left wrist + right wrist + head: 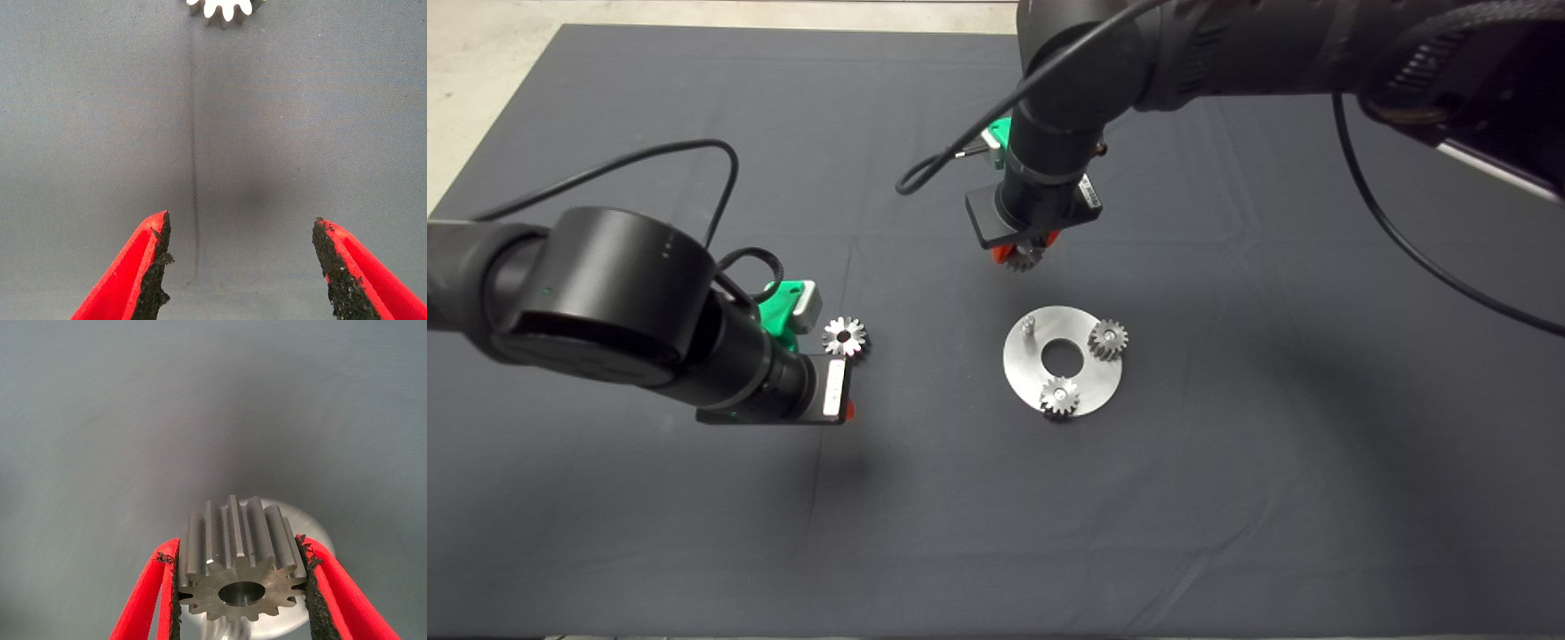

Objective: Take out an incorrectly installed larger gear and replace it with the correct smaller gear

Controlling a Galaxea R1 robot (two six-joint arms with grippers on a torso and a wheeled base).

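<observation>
Above plate | right gripper fingers clamp smaller gear, half-hidden overhead | left gripper fingers apart

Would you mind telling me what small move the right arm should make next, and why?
Probably carry the smaller gear, clamped in the right gripper, toward the bare pin on the round plate and line its hole up above; the larger gear already lies on the mat.

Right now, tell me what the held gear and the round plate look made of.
The smaller gear, clamped in the right gripper: likely steel, dull grey, with machined teeth. The round plate: probably steel or aluminium, a brushed silver face with soft glare.
</observation>
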